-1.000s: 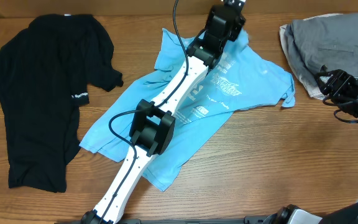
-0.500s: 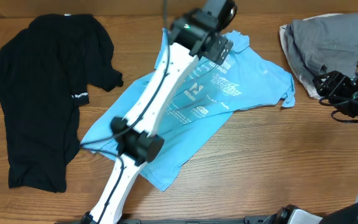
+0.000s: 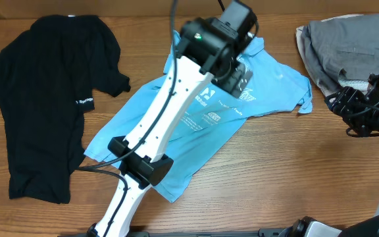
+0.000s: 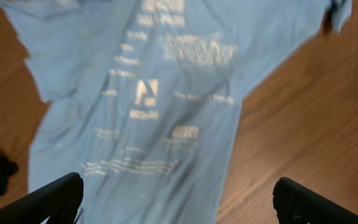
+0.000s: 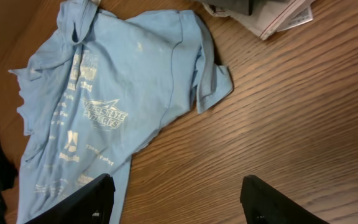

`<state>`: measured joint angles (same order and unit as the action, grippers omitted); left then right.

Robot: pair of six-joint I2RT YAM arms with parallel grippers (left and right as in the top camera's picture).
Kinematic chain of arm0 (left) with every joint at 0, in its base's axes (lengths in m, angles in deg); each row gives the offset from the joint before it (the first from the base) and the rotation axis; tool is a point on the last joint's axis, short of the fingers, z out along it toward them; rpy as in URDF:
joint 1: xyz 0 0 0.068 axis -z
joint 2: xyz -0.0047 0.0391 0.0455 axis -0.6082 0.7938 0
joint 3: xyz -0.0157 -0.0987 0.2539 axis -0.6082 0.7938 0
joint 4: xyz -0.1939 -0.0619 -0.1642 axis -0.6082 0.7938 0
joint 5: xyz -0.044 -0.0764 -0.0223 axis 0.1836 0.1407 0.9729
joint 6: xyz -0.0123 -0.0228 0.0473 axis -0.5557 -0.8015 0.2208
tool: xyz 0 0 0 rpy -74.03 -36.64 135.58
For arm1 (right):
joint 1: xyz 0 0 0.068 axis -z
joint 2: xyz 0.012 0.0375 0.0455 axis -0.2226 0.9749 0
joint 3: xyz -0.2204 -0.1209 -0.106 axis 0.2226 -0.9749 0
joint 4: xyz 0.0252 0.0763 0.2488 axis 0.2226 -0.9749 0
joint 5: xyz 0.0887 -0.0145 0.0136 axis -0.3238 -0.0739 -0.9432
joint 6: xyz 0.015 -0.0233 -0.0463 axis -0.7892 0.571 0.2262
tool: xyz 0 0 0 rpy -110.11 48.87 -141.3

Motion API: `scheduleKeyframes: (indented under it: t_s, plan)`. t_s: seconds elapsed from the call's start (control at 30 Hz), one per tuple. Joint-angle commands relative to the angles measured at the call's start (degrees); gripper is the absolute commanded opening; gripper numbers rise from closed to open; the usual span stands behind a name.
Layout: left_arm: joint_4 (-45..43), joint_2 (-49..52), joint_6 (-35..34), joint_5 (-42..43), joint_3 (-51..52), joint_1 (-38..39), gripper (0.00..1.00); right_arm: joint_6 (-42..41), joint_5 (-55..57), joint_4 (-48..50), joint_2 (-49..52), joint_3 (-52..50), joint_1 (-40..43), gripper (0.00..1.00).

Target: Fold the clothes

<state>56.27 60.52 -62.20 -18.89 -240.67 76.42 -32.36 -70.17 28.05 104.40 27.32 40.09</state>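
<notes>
The light-blue shirt point(image 3: 275, 76) lies rumpled and face-up in the middle of the counter point(image 3: 288, 171). The left claw point(image 4: 179, 193) hovers open above its lettering; the right claw point(image 5: 185, 193) gapes empty nearby. The cloth looks light and limp, so pinch a sleeve hem or bottom corner.

The overhead camera looked straight down from well above and took in the whole worktop point(image 3: 295, 164). The left wrist camera hung nearer, facing almost straight down on the light-blue shirt point(image 4: 166, 74). The left fingers point(image 4: 51, 198) sat at 7 and 5 o'clock of its blurred frame. The right wrist camera looked down aslant across the worktop, with the right fingers point(image 5: 95, 196) at its bottom edge and the shirt at 10 o'clock. All three views shared the shirt's white lettering point(image 5: 101, 115).
</notes>
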Motion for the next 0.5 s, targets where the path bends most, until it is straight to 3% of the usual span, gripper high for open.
scheduleKeyframes:
  t_s: [0.0,0.2,0.3,0.47]
  plan:
    - [0.33,-3.3,0.74,2.6,9.44,1.31,1.0,0.35,1.68,0.11,-1.64,2.21,-0.15,0.7]
    - [0.35,-8.31,0.68,2.89,30.08,3.04,0.9,0.15,1.66,1.62,-1.53,2.21,-0.15,0.7]
    - [0.33,-10.69,-2.05,3.1,41.2,3.89,0.82,0.04,1.64,2.62,-1.42,2.21,-0.17,0.7]
    - [-2.84,-13.46,-5.99,3.82,54.75,5.99,0.79,-0.04,1.62,3.34,-1.27,2.21,-0.17,0.7]
